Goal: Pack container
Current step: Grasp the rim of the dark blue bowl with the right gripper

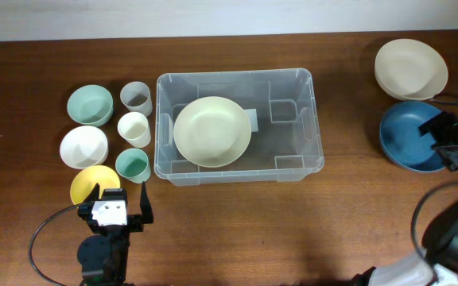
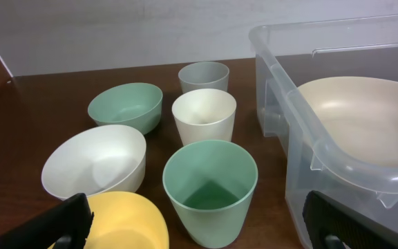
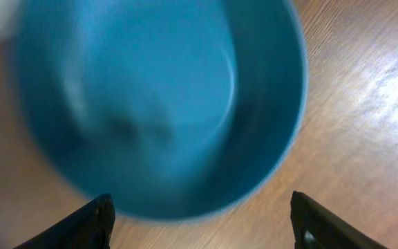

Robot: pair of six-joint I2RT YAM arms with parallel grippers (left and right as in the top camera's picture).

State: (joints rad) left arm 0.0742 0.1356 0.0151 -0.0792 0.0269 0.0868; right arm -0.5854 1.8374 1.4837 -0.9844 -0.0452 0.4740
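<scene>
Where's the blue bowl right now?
The blue bowl sits far right in the overhead view, just below a cream bowl, with the right gripper over its right edge.

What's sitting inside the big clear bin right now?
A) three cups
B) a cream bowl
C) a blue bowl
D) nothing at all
B: a single cream bowl lies in the container, while the blue bowl sits outside it, off to the right.
</scene>
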